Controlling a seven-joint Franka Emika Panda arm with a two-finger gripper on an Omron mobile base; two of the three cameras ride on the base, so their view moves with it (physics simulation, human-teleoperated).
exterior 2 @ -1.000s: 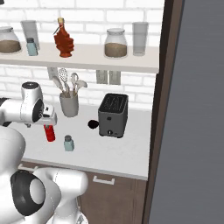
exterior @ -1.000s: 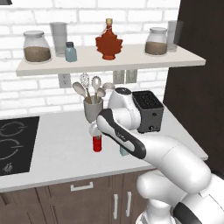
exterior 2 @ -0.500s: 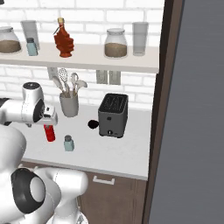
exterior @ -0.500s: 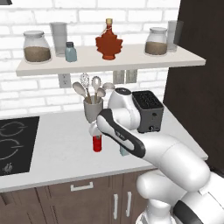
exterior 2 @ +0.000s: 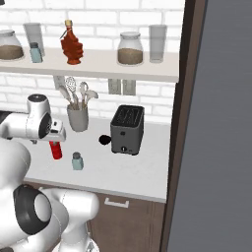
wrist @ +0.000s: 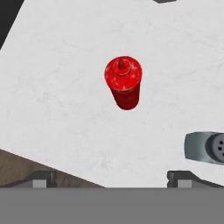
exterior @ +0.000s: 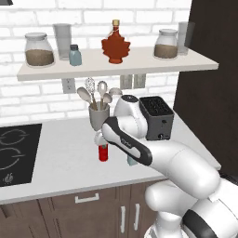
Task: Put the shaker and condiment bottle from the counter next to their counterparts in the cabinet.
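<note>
Condiment bottle upright on counter — cap up, shaker beside, upright.

Bright, even, shadowless rendered light fills all views. The tabletop shows no glare, only faint mottling. Edges look slightly soft and pixelated; the red condiment bottle stays sharp, with no edge distortion.

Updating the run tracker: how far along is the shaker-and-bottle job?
Nothing is shelved yet. The small red ribbed squeeze bottle and the pale blue-grey shaker stand on the pale countertop. In hand: the open end effector hangs above the bottle, holding nothing. Left: both items to the beige shelf.
</note>
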